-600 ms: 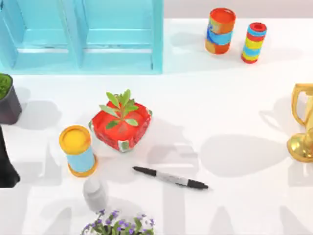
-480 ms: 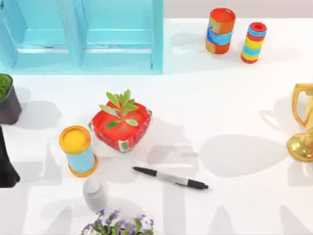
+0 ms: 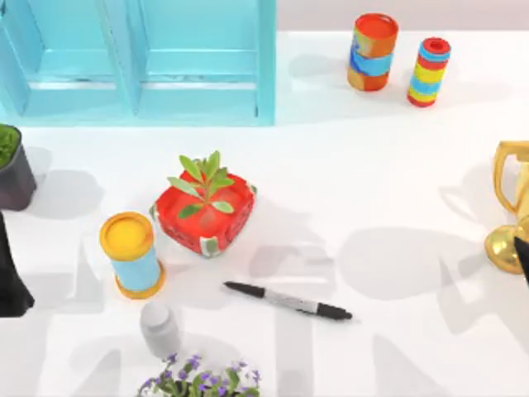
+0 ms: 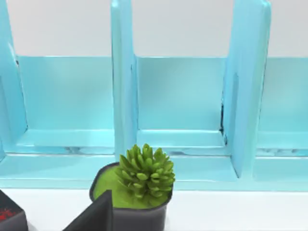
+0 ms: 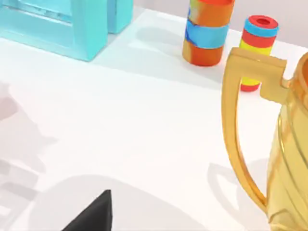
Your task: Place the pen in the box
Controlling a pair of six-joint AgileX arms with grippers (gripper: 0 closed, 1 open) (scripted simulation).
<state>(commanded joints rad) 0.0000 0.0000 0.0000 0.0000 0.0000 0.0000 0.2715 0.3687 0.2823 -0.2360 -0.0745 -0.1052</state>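
Pen (image 3: 289, 300) lying flat on white table (image 3: 372, 182), near front edge, just in front of red planter (image 3: 204, 212), untouched. Left arm parked at left edge; right gripper (image 3: 522, 248) barely poking in at right edge, can't tell how its jaws stand. Blue box (image 3: 140, 62) way at back left. Looks like reach step only; next needs gripper down over pen barrel.

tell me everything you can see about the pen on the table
The pen is a slim marker with a black pointed end toward the table's left, a black cap end toward the right, and a grey middle barrel with dark print. It looks like plastic. It lies flat on the white table, slightly slanted, in front of the red planter and apart from it. Nothing touches it but the table; no gripper is near it.
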